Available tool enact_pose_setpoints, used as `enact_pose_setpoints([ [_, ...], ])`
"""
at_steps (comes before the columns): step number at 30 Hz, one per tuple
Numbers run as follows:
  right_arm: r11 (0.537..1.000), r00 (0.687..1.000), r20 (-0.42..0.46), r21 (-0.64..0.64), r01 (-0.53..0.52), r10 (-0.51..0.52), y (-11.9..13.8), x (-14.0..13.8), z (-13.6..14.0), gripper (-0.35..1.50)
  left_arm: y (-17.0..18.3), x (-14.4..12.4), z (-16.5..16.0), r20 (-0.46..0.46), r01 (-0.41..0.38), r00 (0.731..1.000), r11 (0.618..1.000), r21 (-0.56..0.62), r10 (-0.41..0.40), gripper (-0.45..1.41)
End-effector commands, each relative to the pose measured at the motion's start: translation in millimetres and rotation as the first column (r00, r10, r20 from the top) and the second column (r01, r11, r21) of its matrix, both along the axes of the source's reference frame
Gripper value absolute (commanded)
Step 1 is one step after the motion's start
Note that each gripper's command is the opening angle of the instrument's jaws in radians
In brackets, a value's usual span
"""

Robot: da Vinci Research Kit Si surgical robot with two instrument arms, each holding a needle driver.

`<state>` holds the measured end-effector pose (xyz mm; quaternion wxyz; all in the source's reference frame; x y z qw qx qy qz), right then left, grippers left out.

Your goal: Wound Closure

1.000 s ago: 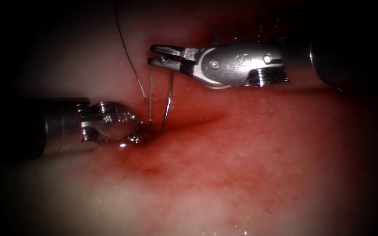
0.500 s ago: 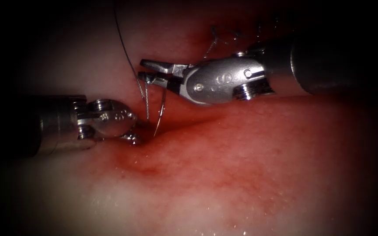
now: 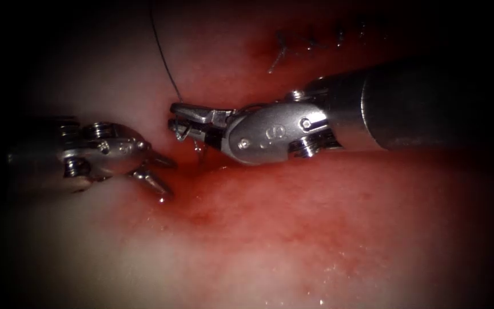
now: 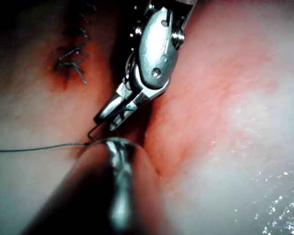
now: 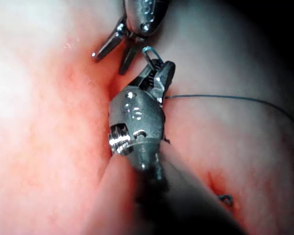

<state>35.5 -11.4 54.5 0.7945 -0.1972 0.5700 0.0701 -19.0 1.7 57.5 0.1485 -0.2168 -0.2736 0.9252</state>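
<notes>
Right steel tool clamps the curved needle near its thread end; left tool, jaws spread and empty, lies just left of it.

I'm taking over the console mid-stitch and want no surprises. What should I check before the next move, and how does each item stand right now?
1. Right tool shut on the needle: ok.
2. Left tool free: ok, its fingers are spread, holding nothing.
3. Grip point along the needle's curve: cannot tell.
4. Needle tip clear of the tissue: cannot tell.
5. Thread trails away from the needle, not caught by the left tool: ok.
</notes>
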Motion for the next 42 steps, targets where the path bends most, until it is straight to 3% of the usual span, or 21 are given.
enact_pose_setpoints([
  [1, 1.000, 1.000, 0.001, 0.002, 0.004, -0.004, -0.1, 0.6, 0.4, -0.35, -0.2, -0.6, -0.2, 0.011, 0.008, 1.000, 1.000, -0.001, -0.008, 0.47],
  [15, 0.998, 0.997, 0.025, 0.015, 0.069, -0.069, 0.5, 0.5, 1.2, -0.35, -4.0, -2.7, -3.1, 0.050, 0.087, 0.995, 0.995, -0.047, -0.085, 0.36],
  [27, 0.973, 0.988, -0.095, 0.183, 0.139, -0.124, 3.2, -0.1, 2.8, -0.35, -7.8, -5.0, -3.1, 0.086, 0.116, 0.991, 0.987, -0.109, -0.107, 0.34],
  [42, 0.921, 0.960, -0.161, 0.283, 0.269, -0.231, 3.1, 0.5, 2.7, -0.35, -8.6, -4.1, -2.6, 0.093, 0.107, 0.991, 0.987, -0.123, -0.096, 0.30],
])
